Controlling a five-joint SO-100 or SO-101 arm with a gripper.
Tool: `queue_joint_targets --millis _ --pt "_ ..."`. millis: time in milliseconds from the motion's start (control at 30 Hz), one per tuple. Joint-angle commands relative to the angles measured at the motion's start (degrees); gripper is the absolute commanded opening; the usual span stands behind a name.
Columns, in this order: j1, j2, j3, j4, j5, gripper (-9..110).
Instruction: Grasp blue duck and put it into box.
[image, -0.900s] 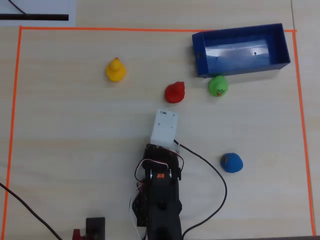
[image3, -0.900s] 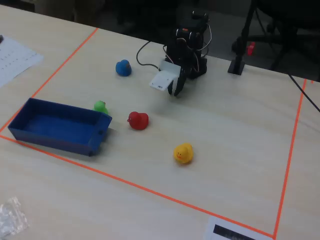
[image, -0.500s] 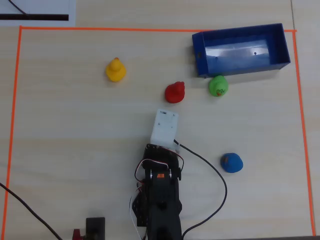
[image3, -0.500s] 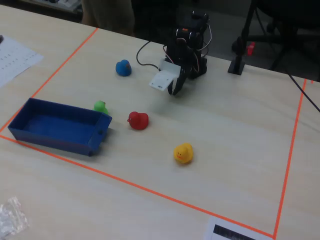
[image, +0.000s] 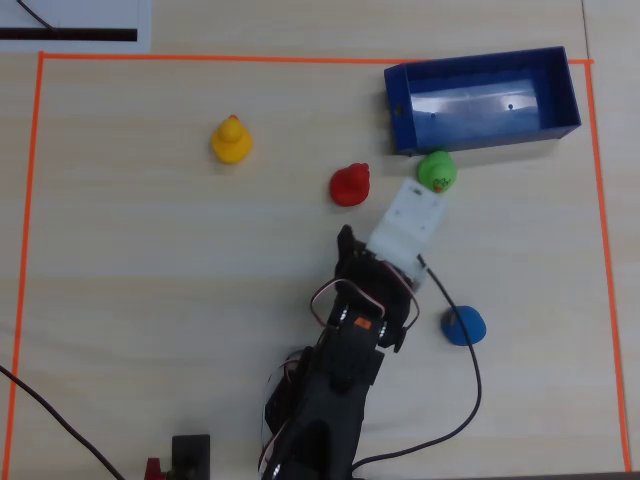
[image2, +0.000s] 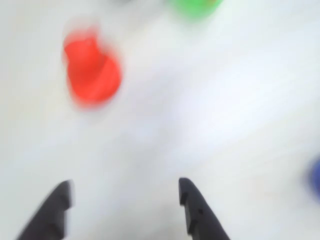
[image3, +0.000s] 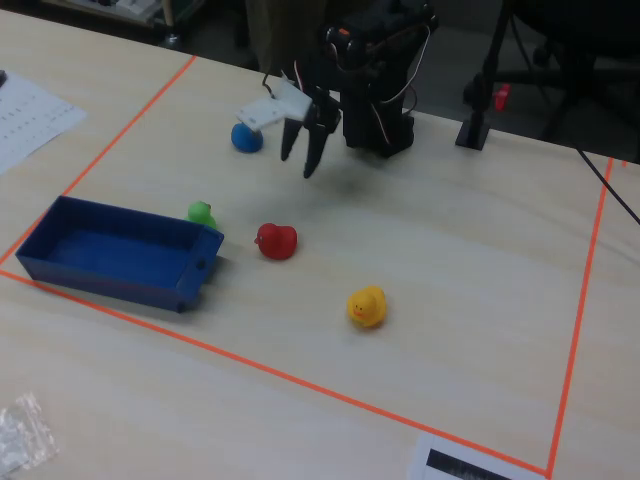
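Note:
The blue duck (image: 464, 326) sits on the table to the right of my arm in the overhead view. It shows behind my gripper in the fixed view (image3: 247, 136) and as a blue blur at the right edge of the wrist view (image2: 316, 175). The box (image: 490, 138), a dark-blue bin, stands at the upper right, holding no duck; it is at the left in the fixed view (image3: 100, 280). My gripper (image3: 298, 163) hangs above the table, fingers pointing down, open and empty (image2: 125, 186). It is apart from the blue duck.
A green duck (image: 437, 171) sits against the box's near wall. A red duck (image: 350, 185) lies ahead of the gripper and a yellow duck (image: 231, 140) farther left. Orange tape (image: 30, 200) frames the work area. A black cable (image: 470, 380) curves past the blue duck.

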Motion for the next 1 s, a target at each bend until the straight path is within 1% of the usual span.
queue_joint_targets --millis 0,200,333,500,733,867,967 --pt "11.51 -15.12 -17.4 -5.71 -2.11 37" --pt "23.82 -27.86 -29.44 -11.78 -5.27 39" --pt "30.15 -33.66 -32.87 -16.44 -7.56 39" --pt "36.39 -39.73 -33.05 -24.08 -11.07 40" --pt "42.54 -46.76 -32.26 -28.21 -16.52 39" --pt "44.91 -47.37 -27.42 -32.52 -19.86 40" --pt "46.05 -45.88 -24.17 -32.7 -22.06 40"
